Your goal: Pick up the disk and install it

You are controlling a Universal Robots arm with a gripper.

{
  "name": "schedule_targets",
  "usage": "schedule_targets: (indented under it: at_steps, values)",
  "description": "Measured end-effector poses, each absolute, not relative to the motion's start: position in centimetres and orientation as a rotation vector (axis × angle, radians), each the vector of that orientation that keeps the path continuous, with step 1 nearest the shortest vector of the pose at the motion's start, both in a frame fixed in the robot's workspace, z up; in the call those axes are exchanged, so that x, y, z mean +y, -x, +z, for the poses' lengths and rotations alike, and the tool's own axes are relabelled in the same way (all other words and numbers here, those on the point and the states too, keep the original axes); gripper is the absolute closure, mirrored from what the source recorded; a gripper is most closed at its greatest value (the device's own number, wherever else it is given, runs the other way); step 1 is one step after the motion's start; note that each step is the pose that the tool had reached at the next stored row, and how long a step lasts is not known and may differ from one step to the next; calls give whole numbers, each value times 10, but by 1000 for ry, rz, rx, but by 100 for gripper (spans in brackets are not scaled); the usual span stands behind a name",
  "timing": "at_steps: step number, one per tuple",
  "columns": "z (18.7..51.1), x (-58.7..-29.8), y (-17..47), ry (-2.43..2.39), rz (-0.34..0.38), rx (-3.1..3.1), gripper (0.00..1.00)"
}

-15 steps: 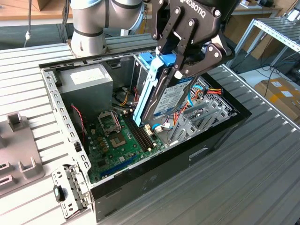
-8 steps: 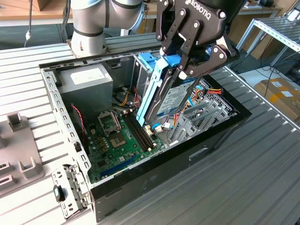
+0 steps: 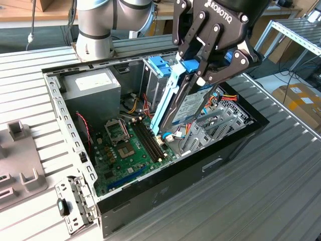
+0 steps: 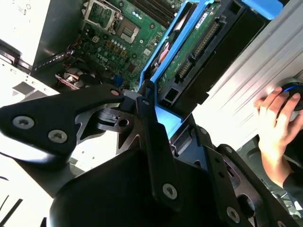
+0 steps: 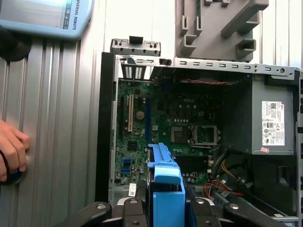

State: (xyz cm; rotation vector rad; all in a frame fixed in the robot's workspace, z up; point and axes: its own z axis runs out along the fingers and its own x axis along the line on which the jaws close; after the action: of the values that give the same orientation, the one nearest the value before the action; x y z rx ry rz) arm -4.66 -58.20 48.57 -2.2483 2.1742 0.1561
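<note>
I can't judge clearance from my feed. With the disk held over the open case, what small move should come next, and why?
Probably shift the disk a little sideways, away from the memory slots, before lowering. The gripper is shut on it, and it hangs steeply tilted beside the grey cage, its lower end close above the memory slots. Lowering as is may touch them.

Ribbed grey table (image 3: 281, 165), metal rack (image 3: 296, 32), perhaps cardboard boxes (image 3: 301, 100) beyond
</note>
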Motion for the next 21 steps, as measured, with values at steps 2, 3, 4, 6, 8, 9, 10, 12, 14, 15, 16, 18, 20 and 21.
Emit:
schedule_targets:
  at_steps: [2,3,4,6,8,9,10,12,14,15,16,18,20,21]
  values:
    - [485,-583,45,2248,156,2174,63]
    - [485,-583,44,2248,157,2174,63]
    - [485,-583,43,2248,157,2174,63]
    - [485,-584,40,2249,157,2175,63]
    - [485,-585,39,2249,157,2175,63]
    - [484,-585,38,2249,157,2175,63]
    - [484,-586,37,2249,157,2175,63]
    - [484,-587,33,2249,158,2175,63]
    - [483,-588,31,2249,158,2175,63]
    - [483,-588,30,2249,158,2175,63]
    - [483,-588,28,2249,158,2175,63]
    - [483,-589,27,2249,158,2175,63]
    - [483,-589,25,2249,158,2175,63]
    - [483,-590,24,2249,158,2175,63]
